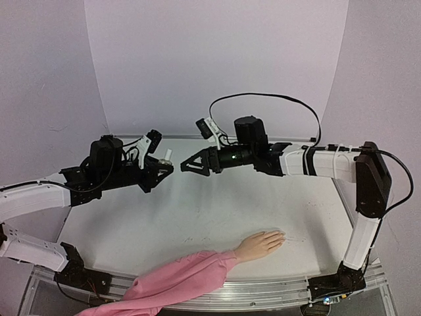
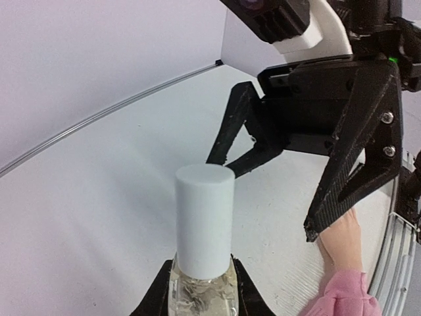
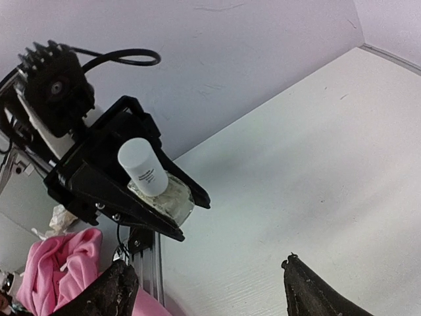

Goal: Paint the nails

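Observation:
My left gripper is shut on a small glass bottle with a white cap, held upright above the table's back left. The left wrist view shows the bottle between its black fingers. My right gripper is open and empty, its tips facing the bottle from a short distance to the right. It also shows in the left wrist view. The peach mannequin hand with its pink sleeve lies flat at the front edge. Its nails are too small to make out.
The white table is backed by a pale flat wall. An aluminium rail runs along the front edge. In the right wrist view the bottle sits ahead of my open fingers, with the pink sleeve at the lower left.

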You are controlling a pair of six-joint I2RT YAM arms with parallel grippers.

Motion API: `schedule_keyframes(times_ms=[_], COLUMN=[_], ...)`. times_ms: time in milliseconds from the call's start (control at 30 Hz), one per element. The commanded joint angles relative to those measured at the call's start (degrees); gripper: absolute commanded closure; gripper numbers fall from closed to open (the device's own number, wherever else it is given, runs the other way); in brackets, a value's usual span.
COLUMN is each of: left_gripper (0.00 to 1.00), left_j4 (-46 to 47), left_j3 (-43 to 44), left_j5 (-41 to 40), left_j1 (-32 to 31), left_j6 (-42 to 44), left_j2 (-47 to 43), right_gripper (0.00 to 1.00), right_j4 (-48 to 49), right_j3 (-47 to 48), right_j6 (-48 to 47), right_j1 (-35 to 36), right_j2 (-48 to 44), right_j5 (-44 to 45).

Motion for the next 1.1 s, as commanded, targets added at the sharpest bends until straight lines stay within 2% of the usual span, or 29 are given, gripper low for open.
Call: schedule_keyframes(times_ms=[0,133,267,333,633,800,867,900,967,1000,1067], left_gripper=[1.0,1.0,1.0,1.0,1.0,1.0,1.0,1.0,1.0,1.0,1.0], left_j4=[2.71,2.41,1.93,1.74,1.02,0.7,0.67,0.72,0.76,0.77,2.12], left_j3=[0.46,0.46,0.32,0.46,1.52,2.13,2.31,2.47,2.79,3.21,4.43], left_j5=[-8.0,-7.49,-7.42,-7.33,-6.48,-4.76,-3.25,-2.48,2.08,7.26,24.13], left_j1=[-0.72,-0.97,-1.24,-1.34,-1.94,-2.22,-2.16,-2.16,-1.61,-0.44,2.15], left_j6=[1.17,1.17,1.17,1.17,1.17,2.53,2.16,1.95,1.79,0.06,-1.12], left_j2=[-1.36,-0.98,-0.74,-0.65,0.38,0.88,0.72,0.59,0.19,0.09,0.41], right_gripper=[0.25,0.39,0.46,0.54,0.68,0.89,1.0,1.0,1.0,1.0,1.0], right_j4=[1.54,1.74,1.67,1.8,1.89,1.89,2.37,2.61,3.14,3.62,4.55], right_j3=[4.14,7.18,10.41,11.08,14.62,14.11,13.24,12.83,11.52,10.55,8.41], right_j6=[6.64,9.17,10.23,11.09,12.55,11.79,10.97,10.33,7.71,5.34,-1.83], right_j1=[1.89,2.94,4.41,4.8,5.7,5.75,5.71,5.62,5.18,4.84,4.36], right_j2=[-2.11,-0.01,2.34,2.84,6.13,5.91,5.49,5.29,4.7,4.3,3.45], right_j5=[8.75,9.43,9.54,11.28,10.99,11.03,9.44,7.57,2.91,-1.5,-17.12])
